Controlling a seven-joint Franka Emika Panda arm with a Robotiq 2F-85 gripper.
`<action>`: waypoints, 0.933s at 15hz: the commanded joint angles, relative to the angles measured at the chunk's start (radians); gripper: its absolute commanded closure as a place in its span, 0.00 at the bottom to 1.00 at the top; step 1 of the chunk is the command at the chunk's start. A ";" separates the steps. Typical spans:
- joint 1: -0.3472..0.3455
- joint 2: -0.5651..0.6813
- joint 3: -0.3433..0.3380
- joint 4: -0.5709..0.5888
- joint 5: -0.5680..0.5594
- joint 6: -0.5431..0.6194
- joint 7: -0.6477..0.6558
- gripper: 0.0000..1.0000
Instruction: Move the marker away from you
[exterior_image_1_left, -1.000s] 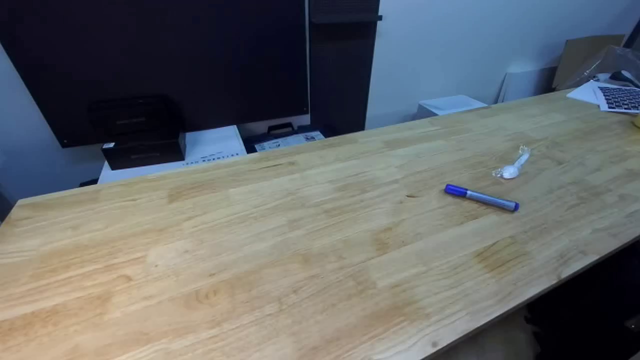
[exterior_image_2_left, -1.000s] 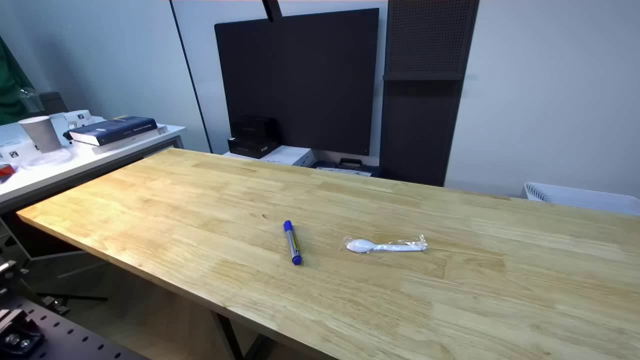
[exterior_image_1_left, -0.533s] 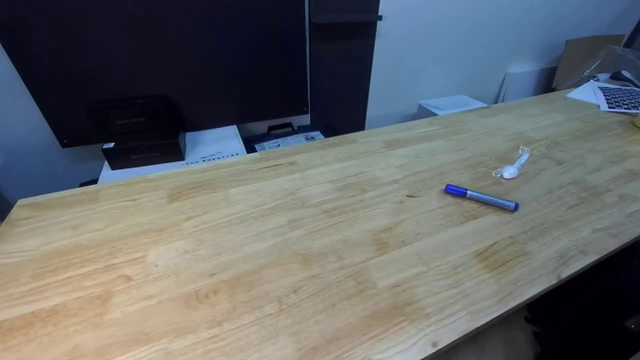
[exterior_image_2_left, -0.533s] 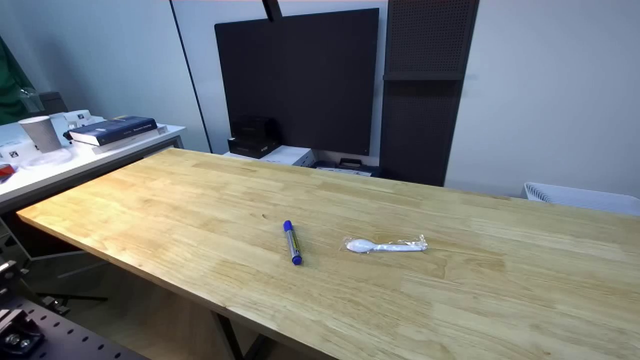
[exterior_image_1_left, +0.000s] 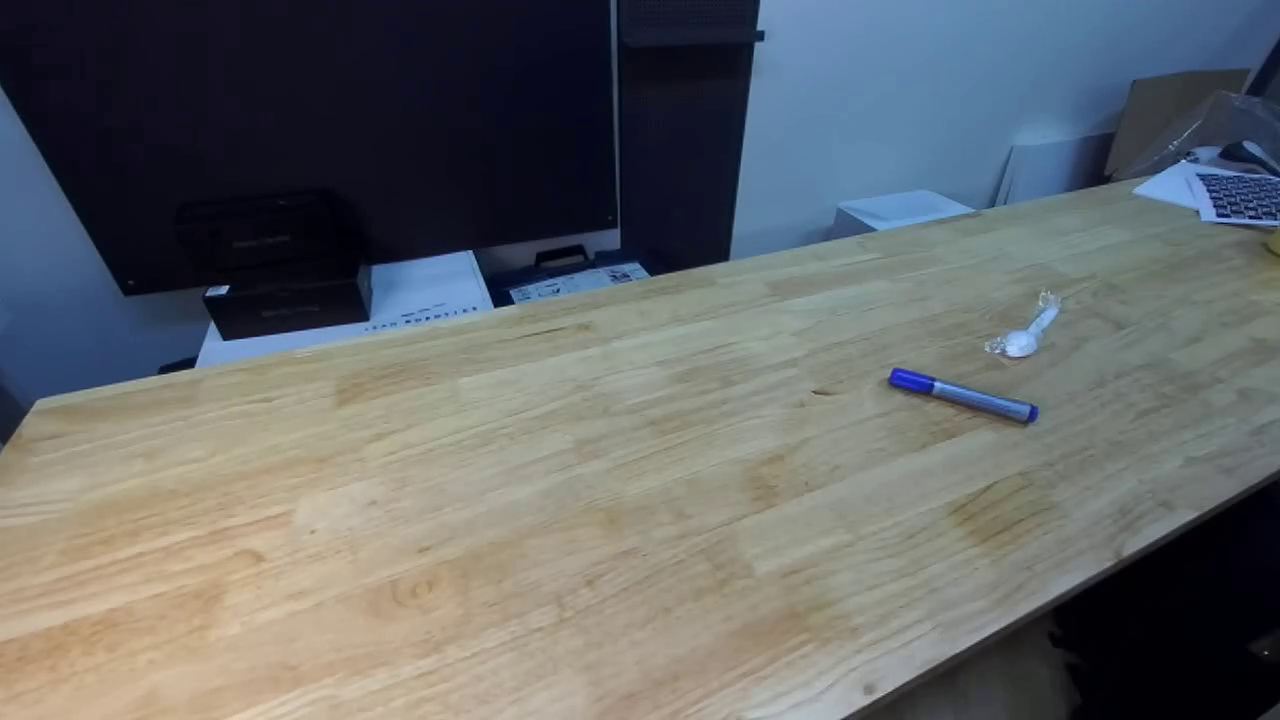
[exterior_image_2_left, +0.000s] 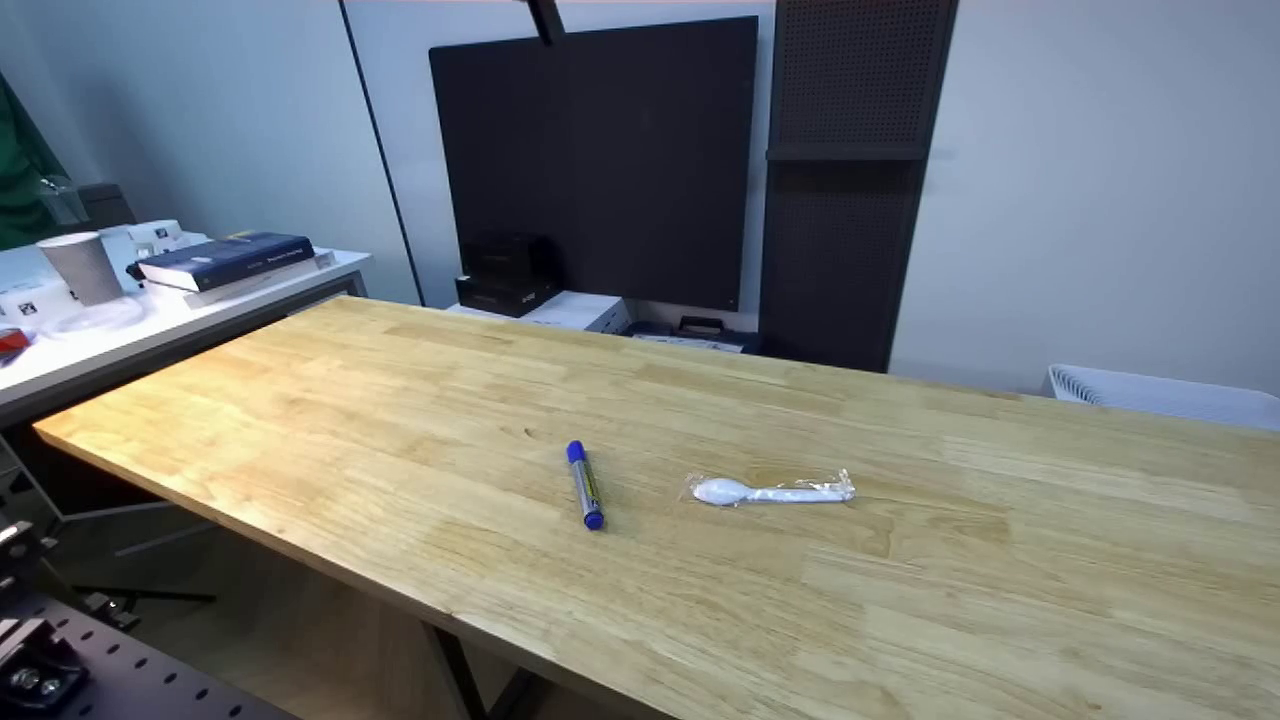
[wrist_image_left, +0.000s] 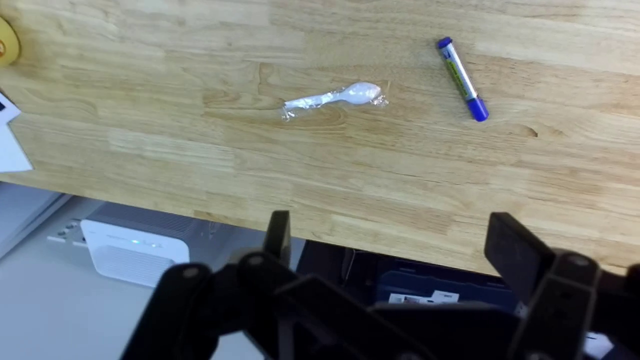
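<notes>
A marker with a blue cap and a silver body lies on the wooden table. It shows in both exterior views and at the upper right of the wrist view. My gripper shows at the bottom of the wrist view, its two black fingers wide apart with nothing between them. The fingers appear over the table's far edge, apart from the marker. A dark piece dips in at the top of an exterior view; I cannot tell whether it is part of the gripper.
A wrapped white spoon lies beside the marker. A yellow round object and white papers lie toward one table end. Black boxes and a white device stand beyond the table's edge. A side table holds a book and cup.
</notes>
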 joint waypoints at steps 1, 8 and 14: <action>0.096 0.078 -0.036 -0.026 0.106 0.064 -0.138 0.00; 0.221 0.282 -0.059 -0.132 0.315 0.187 -0.556 0.00; 0.165 0.317 -0.008 -0.136 0.297 0.173 -0.580 0.00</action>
